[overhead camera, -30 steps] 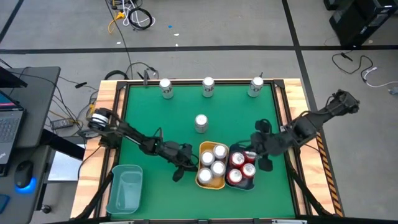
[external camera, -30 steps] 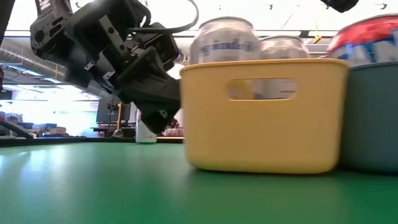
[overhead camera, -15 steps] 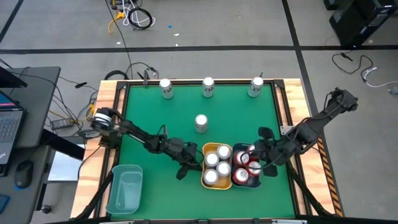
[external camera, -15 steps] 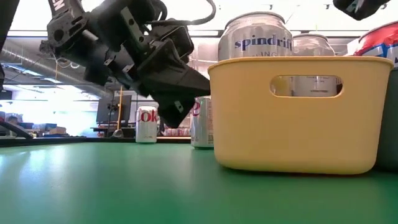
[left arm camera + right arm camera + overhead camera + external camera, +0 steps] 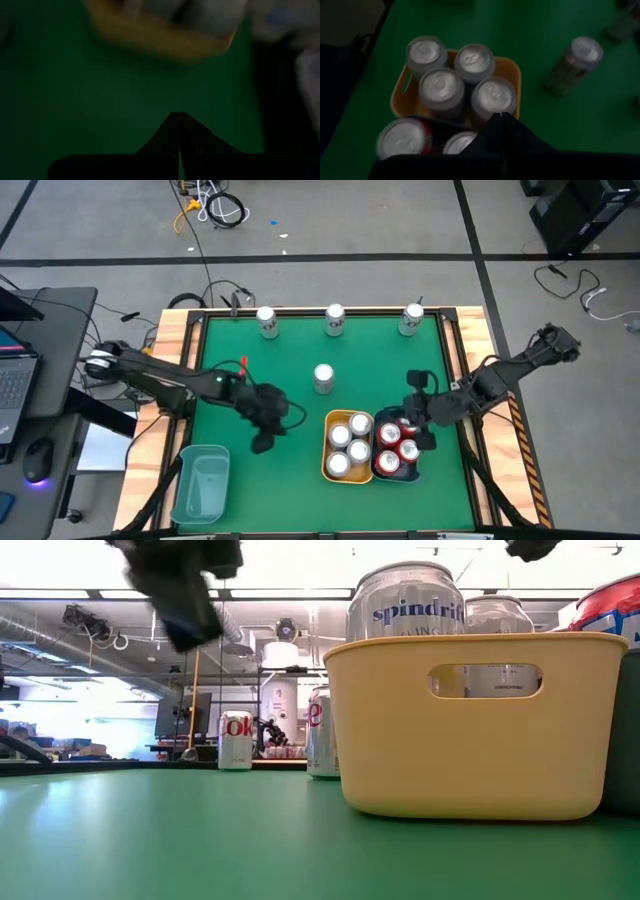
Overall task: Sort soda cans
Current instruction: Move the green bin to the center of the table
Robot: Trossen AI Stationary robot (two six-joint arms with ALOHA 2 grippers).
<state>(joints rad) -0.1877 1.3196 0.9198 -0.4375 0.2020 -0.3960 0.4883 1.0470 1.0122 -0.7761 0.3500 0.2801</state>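
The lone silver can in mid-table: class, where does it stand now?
In the high view the lone silver can stands alone mid-table, apart from the yellow bin nearer the front and the three cans along the far edge.

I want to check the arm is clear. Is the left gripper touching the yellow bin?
Apart. The high view shows green table between the left gripper and the yellow bin.

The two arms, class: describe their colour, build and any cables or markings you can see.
Both arms are black and slim, built of jointed segments. The left arm has a pale ring at its base end and a thin red cable beside its wrist. Each ends in a dark two-finger gripper: left gripper, right gripper.
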